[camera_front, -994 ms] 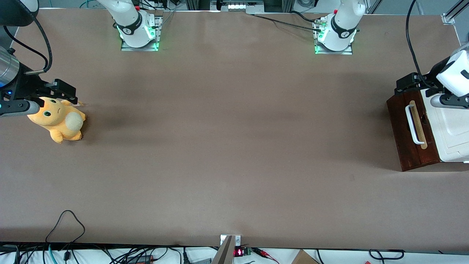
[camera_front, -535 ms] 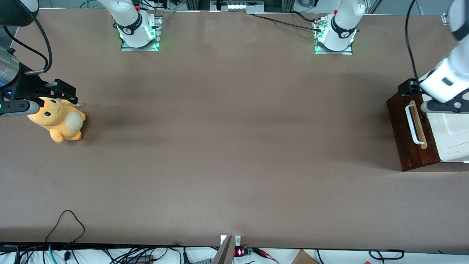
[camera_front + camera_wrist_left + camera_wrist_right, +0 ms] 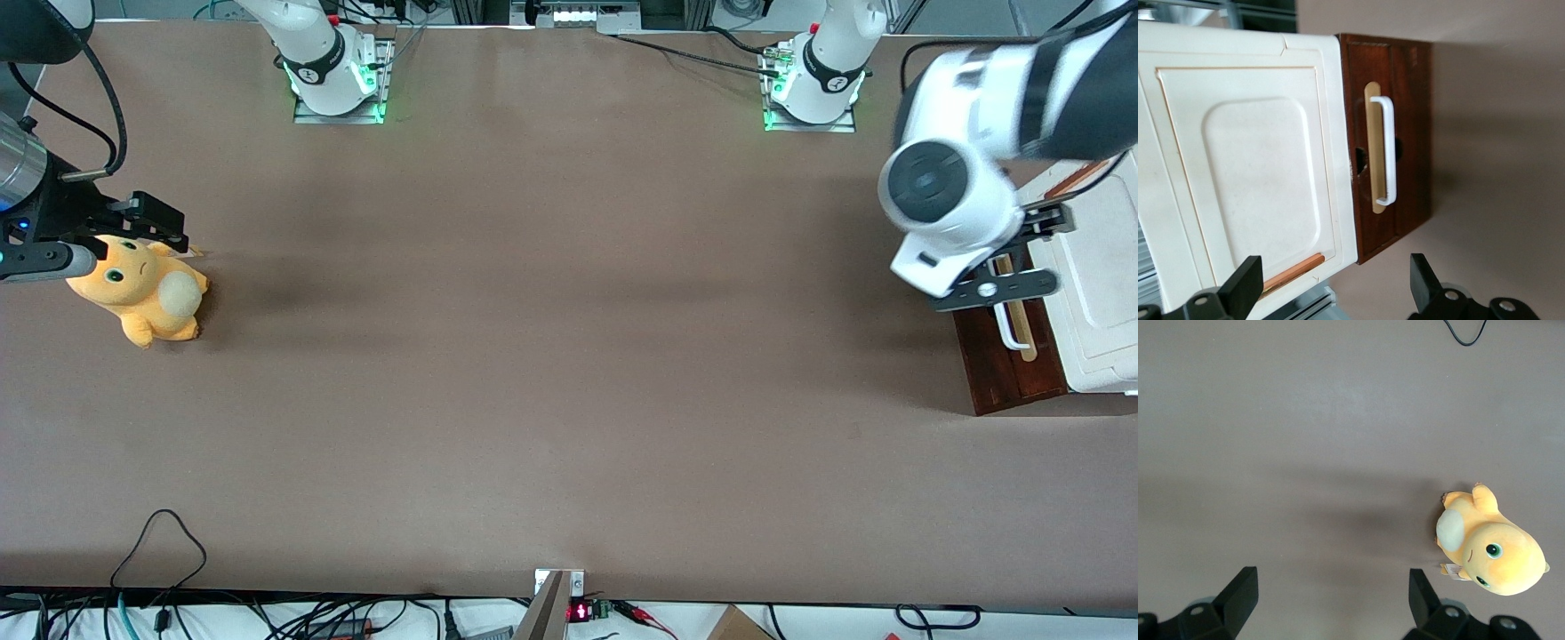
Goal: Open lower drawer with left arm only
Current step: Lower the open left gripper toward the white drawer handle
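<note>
The lower drawer [image 3: 1005,364] has a dark reddish-brown front with a white bar handle [image 3: 1010,336] and sits shut under the white cabinet top [image 3: 1098,293] at the working arm's end of the table. The left arm [image 3: 929,182], with its round joint cap, hangs over the drawer front and hides part of it. My gripper [image 3: 1047,219] is above the cabinet's end farther from the front camera. In the left wrist view my gripper [image 3: 1335,287] is open and empty, well above the cabinet top [image 3: 1258,167], drawer front [image 3: 1408,133] and handle [image 3: 1386,150].
An orange plush toy [image 3: 142,289] lies toward the parked arm's end of the table, also in the right wrist view [image 3: 1491,550]. Two arm bases [image 3: 338,76] [image 3: 813,84] stand along the table edge farthest from the front camera. Cables [image 3: 160,533] lie at the near edge.
The left arm has swung in over the cabinet and drawer front. Its round joint now covers part of the front, and the gripper is still over the cabinet's end farther from the camera.
</note>
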